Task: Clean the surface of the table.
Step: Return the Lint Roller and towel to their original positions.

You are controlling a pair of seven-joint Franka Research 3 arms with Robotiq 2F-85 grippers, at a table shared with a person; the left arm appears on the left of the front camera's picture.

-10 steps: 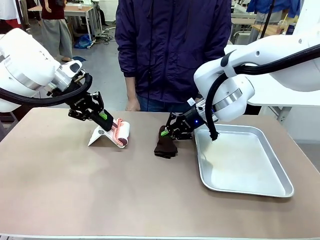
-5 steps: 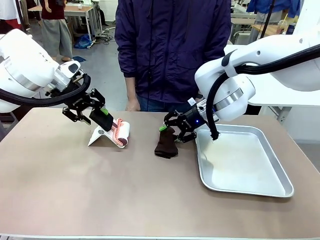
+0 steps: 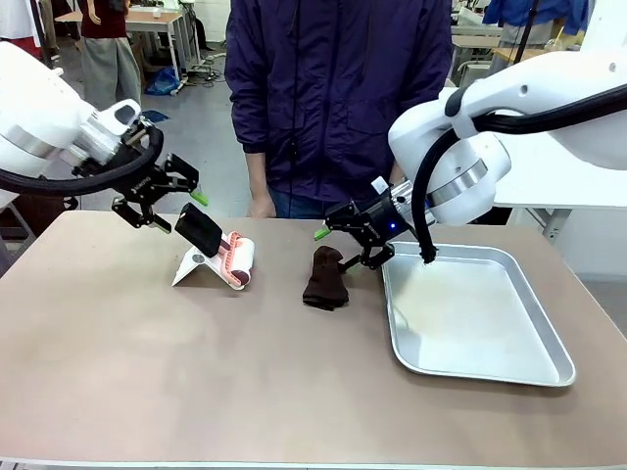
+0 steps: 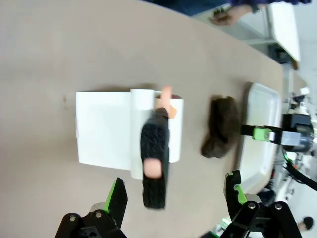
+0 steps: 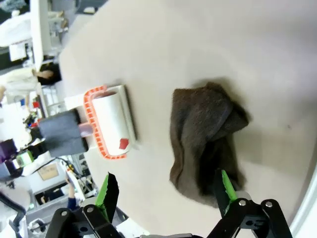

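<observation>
Table [image 3: 147, 372] — lint roller [image 3: 233, 258], cloth [image 3: 324, 279], tray [image 3: 490, 364].

You see a lint roller [image 3: 223, 256] with a black handle resting on its white stand [image 3: 193, 268]. A dark brown cloth [image 3: 324, 279] lies crumpled just beside a silver tray [image 3: 480, 364]. A person in a dark jacket [image 3: 338, 93] stands behind.

I see a taupe-brown desk [image 3: 147, 362], a dark brown cloth [image 3: 324, 279], a silver tray [image 3: 509, 362], and a white roller [image 3: 238, 262] with an orange frame and black handle.
</observation>
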